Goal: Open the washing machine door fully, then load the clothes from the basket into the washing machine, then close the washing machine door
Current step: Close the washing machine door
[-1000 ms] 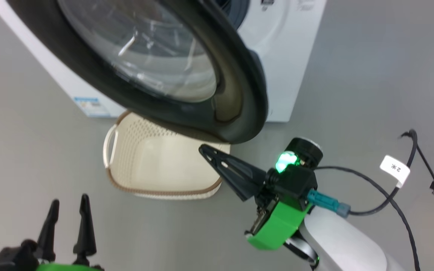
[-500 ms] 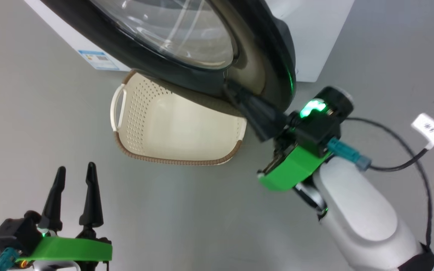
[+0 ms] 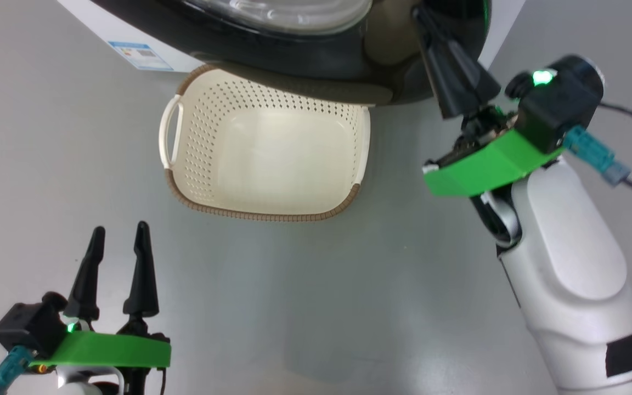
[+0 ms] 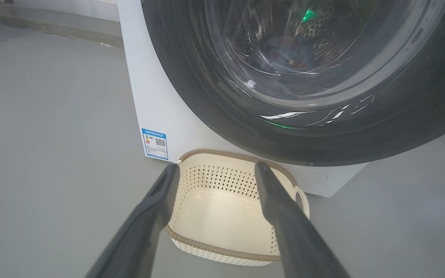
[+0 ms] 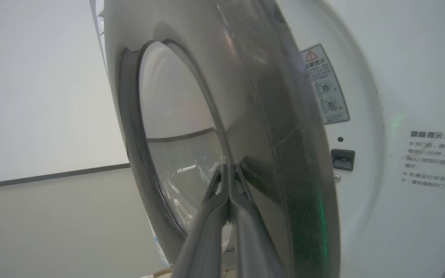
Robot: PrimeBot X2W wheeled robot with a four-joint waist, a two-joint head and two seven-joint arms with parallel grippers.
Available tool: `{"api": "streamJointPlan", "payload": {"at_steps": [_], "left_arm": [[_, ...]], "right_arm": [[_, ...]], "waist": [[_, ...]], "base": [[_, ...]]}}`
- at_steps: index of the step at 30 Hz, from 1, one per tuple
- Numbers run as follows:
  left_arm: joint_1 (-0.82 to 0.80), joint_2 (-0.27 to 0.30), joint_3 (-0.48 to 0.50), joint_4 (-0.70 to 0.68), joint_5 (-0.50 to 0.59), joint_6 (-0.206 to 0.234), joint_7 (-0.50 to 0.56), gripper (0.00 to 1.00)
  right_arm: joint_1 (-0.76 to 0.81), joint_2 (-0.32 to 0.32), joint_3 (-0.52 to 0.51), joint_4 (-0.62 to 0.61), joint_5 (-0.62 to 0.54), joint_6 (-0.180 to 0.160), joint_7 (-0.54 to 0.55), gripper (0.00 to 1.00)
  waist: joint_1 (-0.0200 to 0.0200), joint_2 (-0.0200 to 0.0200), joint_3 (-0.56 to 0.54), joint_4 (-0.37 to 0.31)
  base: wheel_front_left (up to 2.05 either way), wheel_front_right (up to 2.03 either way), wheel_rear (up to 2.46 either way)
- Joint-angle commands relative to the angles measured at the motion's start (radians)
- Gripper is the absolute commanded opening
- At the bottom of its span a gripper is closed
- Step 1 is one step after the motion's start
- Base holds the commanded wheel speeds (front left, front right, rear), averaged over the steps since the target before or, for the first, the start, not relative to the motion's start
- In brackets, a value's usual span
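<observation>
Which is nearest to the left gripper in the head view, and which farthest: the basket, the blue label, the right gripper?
1. basket, on the floor just ahead of the left gripper.
2. blue label, beyond it on the washing machine front.
3. right gripper, far right, at the door.

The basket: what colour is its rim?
Brown rim on a cream basket; clearest in the head view.

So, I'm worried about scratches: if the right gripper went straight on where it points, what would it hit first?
The washing machine door. The right gripper, fingers shut, points straight at the door's dark rim and looks to be touching it, though depth is hard to judge.
</observation>
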Motion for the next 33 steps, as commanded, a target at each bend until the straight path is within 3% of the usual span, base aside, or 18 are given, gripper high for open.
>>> {"api": "streamJointPlan", "payload": {"at_steps": [1,7,18,33], "left_arm": [[-0.022,0.03,0.025,-0.022,-0.011,-0.002,-0.006,1.0],[-0.054,0.036,0.005,-0.017,-0.033,-0.002,-0.006,1.0],[-0.106,0.038,-0.036,-0.015,-0.065,-0.002,-0.006,1.0],[-0.132,0.04,-0.064,-0.009,-0.078,-0.002,-0.006,1.0]], "right_arm": [[-0.043,0.029,0.002,-0.012,0.022,0.001,-0.005,0.0],[-0.186,0.029,-0.048,0.057,0.044,0.001,-0.005,0.0],[-0.406,0.029,-0.042,0.151,0.059,0.001,-0.005,0.0],[-0.516,0.029,-0.036,0.2,0.075,0.001,-0.005,0.0]], "waist": [[0.0,0.0,0.022,0.004],[0.0,0.0,0.084,0.008],[0.0,0.0,0.167,0.011],[0.0,0.0,0.191,0.004]], "base": [[0.0,0.0,0.0],[0.0,0.0,0.0],[0.0,0.0,0.0],[0.0,0.0,0.0]]}}
